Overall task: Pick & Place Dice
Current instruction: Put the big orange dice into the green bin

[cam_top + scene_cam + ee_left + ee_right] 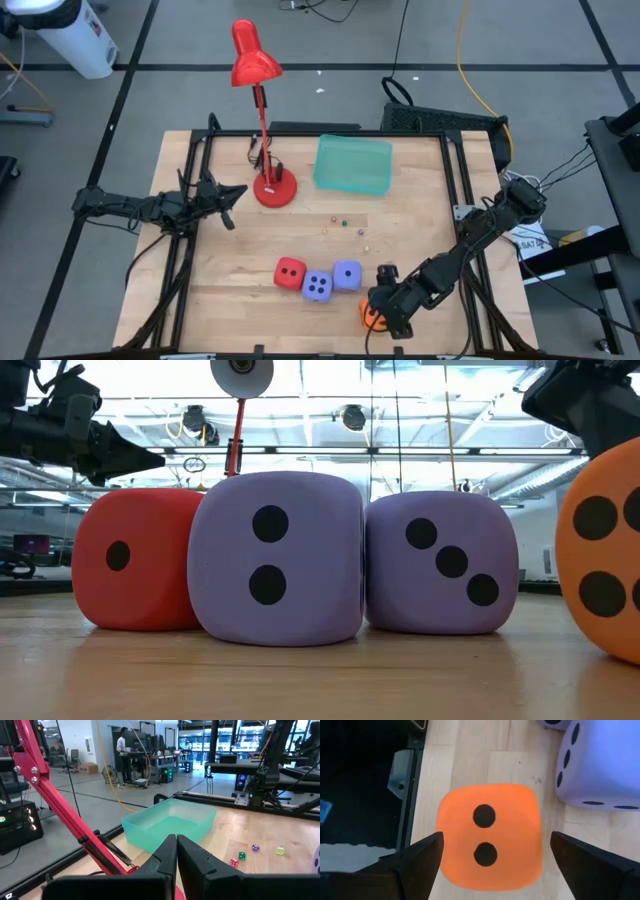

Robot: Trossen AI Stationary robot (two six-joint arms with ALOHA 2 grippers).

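Hovering over the orange die [489, 835], the right gripper [492, 857] is spreading its jaws wide at 3 and 9 o'clock of it, untouched.

Orange die [489, 834], red die [290, 272], two lavender dice [332, 281]; dark pips.

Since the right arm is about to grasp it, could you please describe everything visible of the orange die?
The orange die is a soft-looking cube with rounded corners and dark pips, two on its top face. It sits flat on the wooden table near the front right edge, apart from the nearest purple die. The open right end effector straddles it, fingers either side without visible contact.
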